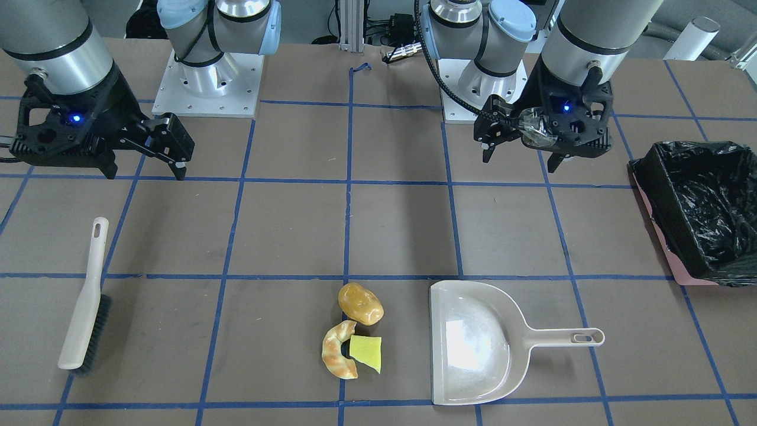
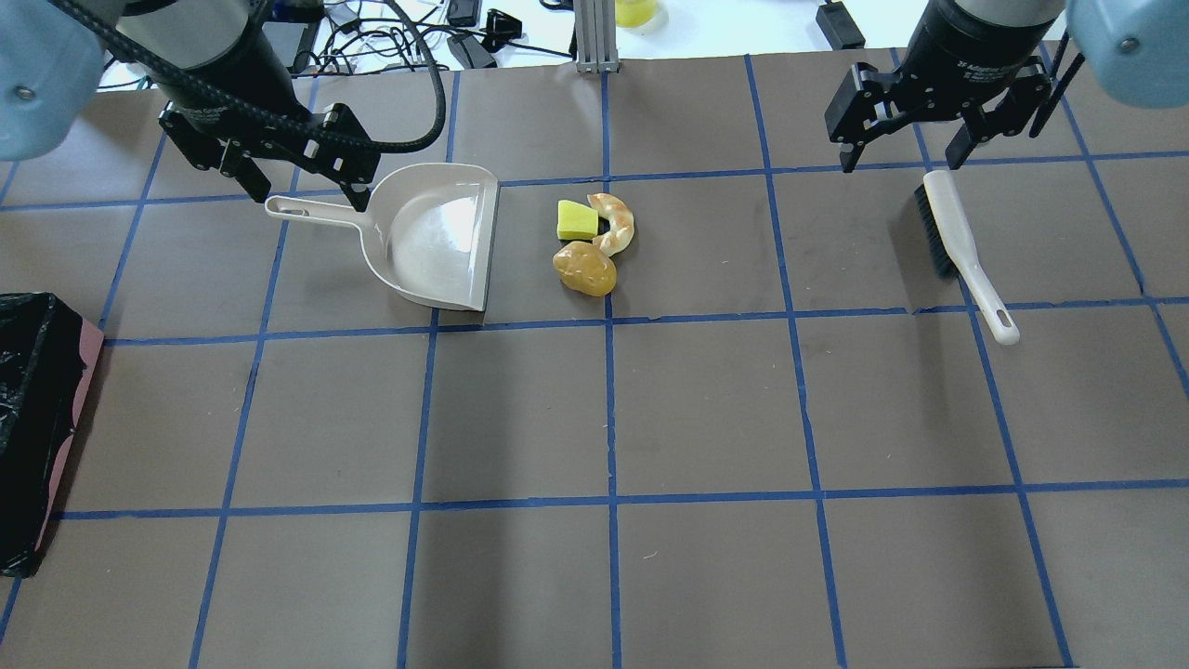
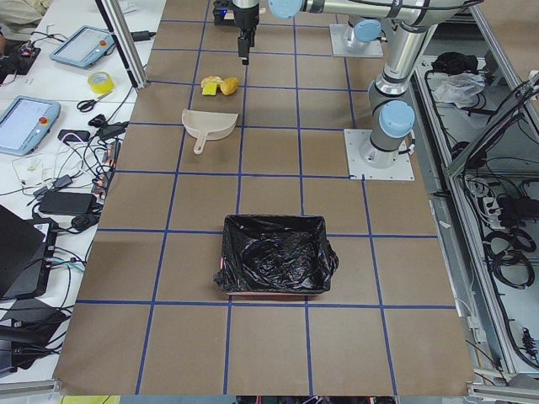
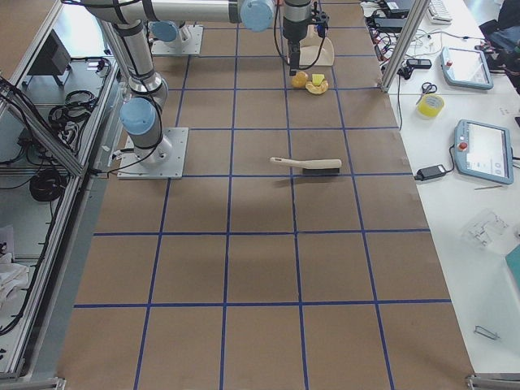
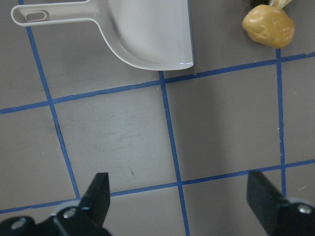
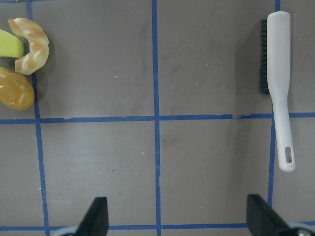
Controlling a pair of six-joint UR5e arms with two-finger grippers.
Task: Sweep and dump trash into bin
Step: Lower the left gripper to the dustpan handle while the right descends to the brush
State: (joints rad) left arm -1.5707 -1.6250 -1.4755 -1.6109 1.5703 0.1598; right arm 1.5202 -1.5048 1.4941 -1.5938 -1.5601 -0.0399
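Now my left gripper (image 1: pixel 520 161) and right gripper (image 1: pixel 144 170) hang spread, empty; the trash (image 2: pixel 585 265) lies ahead, between them.

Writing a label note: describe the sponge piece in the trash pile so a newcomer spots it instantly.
Find the beige dustpan on the gridded brown table; three toy-food pieces cluster just off its open edge. The sponge wedge sits in the curve of the tan croissant, beside the glossy potato lump. It alone is yellow-green, matte and flat-sided.

Side bench (image 3: pixel 52 91): 2 tablets (image 3: pixel 82 45), yellow tape roll (image 3: pixel 99 82), scissors (image 3: pixel 84 104), cables (image 3: pixel 72 164). Brown table (image 2: pixel 706 409) w/ blue grid.
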